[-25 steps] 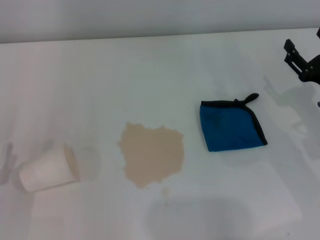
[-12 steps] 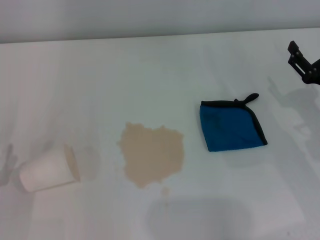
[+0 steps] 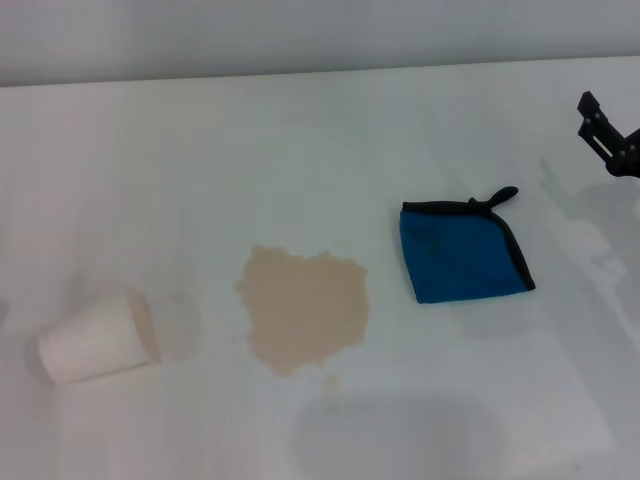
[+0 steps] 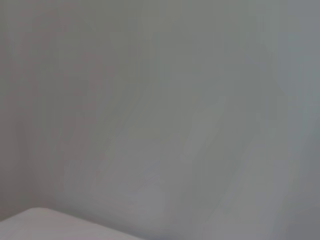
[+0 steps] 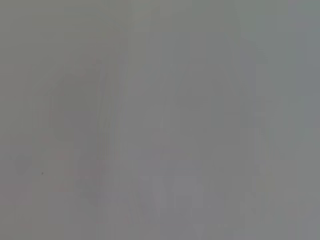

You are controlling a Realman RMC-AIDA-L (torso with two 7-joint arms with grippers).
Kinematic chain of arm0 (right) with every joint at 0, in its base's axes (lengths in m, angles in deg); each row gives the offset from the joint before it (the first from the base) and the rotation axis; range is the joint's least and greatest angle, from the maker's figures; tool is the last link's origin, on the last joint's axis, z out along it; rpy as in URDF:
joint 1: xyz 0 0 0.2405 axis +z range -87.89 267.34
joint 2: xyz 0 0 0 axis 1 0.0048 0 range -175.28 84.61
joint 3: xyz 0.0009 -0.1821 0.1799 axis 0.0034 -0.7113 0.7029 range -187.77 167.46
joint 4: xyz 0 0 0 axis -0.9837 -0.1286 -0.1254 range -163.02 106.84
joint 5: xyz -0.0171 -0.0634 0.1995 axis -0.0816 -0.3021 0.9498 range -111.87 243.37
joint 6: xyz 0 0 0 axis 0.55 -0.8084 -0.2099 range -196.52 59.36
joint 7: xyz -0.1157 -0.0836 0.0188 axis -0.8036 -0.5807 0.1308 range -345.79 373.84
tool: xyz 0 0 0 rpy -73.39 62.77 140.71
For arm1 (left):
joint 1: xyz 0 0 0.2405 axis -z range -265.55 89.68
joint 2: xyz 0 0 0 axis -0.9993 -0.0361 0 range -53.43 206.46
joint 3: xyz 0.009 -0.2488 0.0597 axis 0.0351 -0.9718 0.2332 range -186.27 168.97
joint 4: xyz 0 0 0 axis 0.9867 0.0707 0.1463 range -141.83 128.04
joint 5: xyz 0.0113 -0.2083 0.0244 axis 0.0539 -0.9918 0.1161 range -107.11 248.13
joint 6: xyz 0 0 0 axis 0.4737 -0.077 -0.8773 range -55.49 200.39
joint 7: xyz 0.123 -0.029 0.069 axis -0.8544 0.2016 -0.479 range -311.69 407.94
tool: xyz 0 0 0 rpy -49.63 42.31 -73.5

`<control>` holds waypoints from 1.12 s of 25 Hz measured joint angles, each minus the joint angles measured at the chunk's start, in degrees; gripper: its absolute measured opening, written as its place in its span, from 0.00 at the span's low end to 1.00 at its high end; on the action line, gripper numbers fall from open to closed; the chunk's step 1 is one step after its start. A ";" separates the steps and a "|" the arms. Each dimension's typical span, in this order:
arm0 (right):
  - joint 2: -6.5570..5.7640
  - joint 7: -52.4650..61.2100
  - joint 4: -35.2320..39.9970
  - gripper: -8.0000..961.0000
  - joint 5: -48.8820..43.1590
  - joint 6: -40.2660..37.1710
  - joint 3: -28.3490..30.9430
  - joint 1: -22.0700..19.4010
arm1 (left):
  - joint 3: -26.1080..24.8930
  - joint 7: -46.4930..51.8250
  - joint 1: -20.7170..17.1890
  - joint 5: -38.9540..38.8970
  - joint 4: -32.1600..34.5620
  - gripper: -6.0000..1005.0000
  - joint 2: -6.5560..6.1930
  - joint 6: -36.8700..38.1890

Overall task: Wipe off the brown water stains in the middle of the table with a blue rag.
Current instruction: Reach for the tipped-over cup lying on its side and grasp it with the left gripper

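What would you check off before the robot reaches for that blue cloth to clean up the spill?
1. Blue rag free to pick up: ok, it lies flat and folded on the table with nothing on it.
2. Brown water stains still unwiped: ok, the blotch sits apart from the rag, toward the robot's left.
3. Path from rag to stain: ok, bare tabletop between them.
4. Tipped paper cup: ok, it lies on its side beyond the stain, away from the rag.
5. Right gripper ready: cannot tell, only part shows at the table's right edge, away from the rag.
6. Left gripper: cannot tell, it is not in view.
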 joint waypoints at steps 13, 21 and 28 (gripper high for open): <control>-0.09 3.04 0.01 0.88 0.00 0.15 0.02 0.08 | 3.88 42.38 16.91 14.45 -26.29 0.88 -2.57 0.58; -0.21 3.06 0.06 0.88 0.08 0.23 0.02 -0.16 | 3.96 55.64 22.57 32.30 -43.57 0.88 -8.64 18.88; -0.27 3.06 0.12 0.88 0.10 0.58 0.03 0.01 | 4.04 55.89 26.61 46.19 -55.37 0.88 -9.58 28.08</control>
